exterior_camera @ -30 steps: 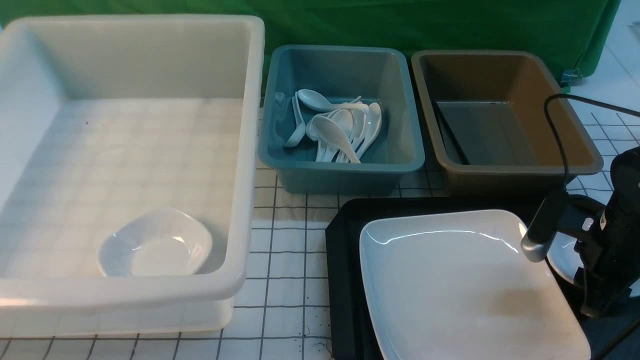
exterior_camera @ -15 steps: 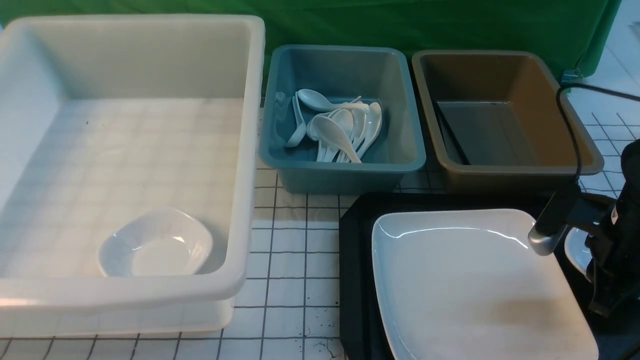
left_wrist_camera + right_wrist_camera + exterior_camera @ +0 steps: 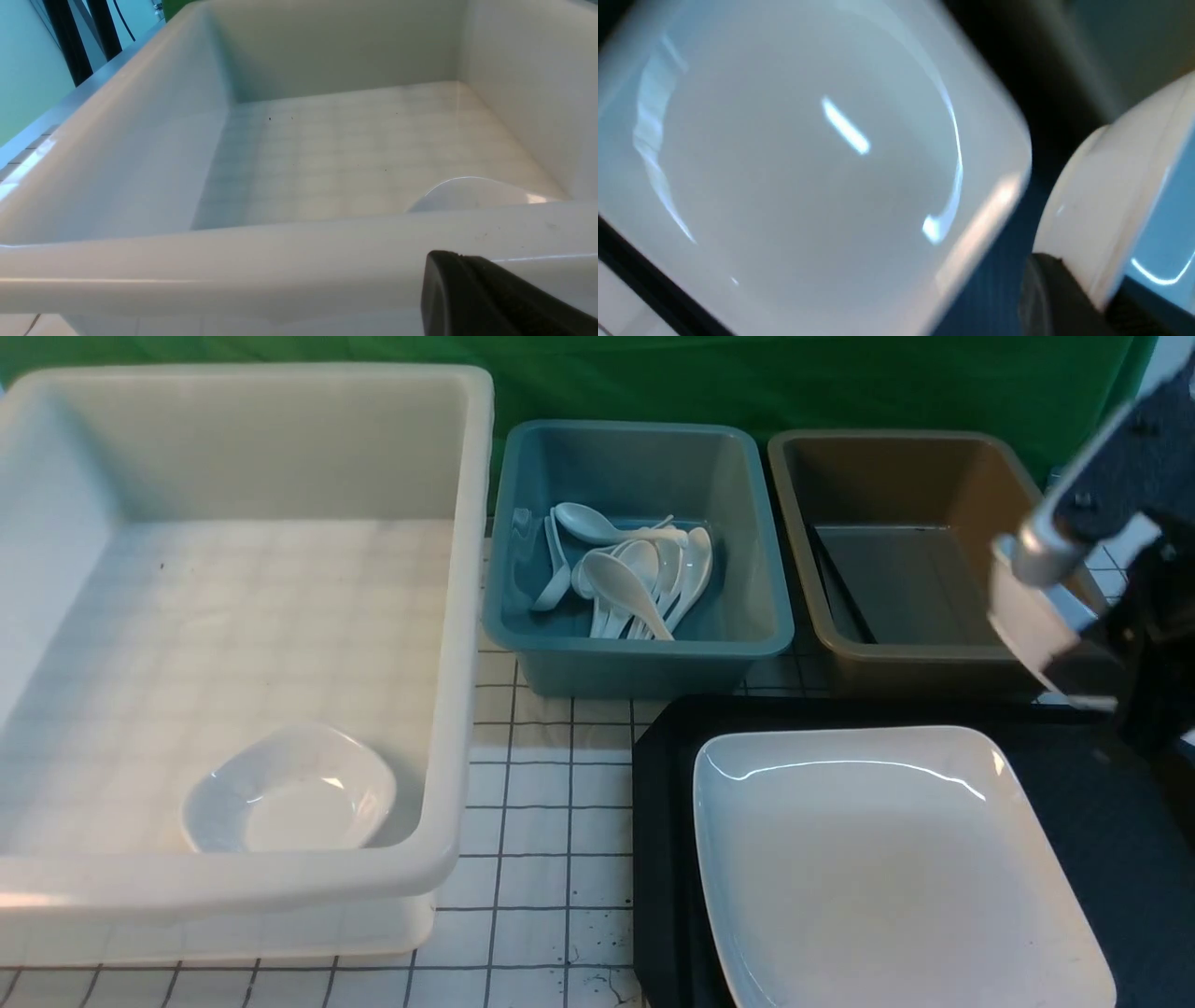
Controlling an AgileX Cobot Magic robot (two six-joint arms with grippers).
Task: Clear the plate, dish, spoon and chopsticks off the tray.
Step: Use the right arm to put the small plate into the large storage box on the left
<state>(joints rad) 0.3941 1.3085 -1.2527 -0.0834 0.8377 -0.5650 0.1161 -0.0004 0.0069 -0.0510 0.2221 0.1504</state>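
Note:
The large white plate (image 3: 887, 868) lies on the black tray (image 3: 663, 821) at the front right. My right gripper (image 3: 1074, 663) hangs above the tray's far right corner, shut on the rim of a small white dish (image 3: 1027, 616) that is tilted on edge. The right wrist view shows the dish (image 3: 1106, 186) pinched in the right gripper (image 3: 1092, 298), with the plate (image 3: 808, 163) blurred below. Thin black chopsticks (image 3: 845, 593) lie in the brown bin along its left wall. Several white spoons (image 3: 625, 579) lie in the blue bin. My left gripper (image 3: 446, 263) is shut and empty.
A big white bin (image 3: 462, 644) fills the left and holds another small dish (image 3: 289, 789). My left gripper sits just outside its near wall (image 3: 233, 266). The blue bin (image 3: 775, 635) and brown bin (image 3: 934, 658) stand behind the tray on the gridded tabletop (image 3: 541, 821).
My right gripper has closed on the small dish beside the plate and lifted it up off the tray. The tray and plate slid slightly right. The left gripper has not moved.

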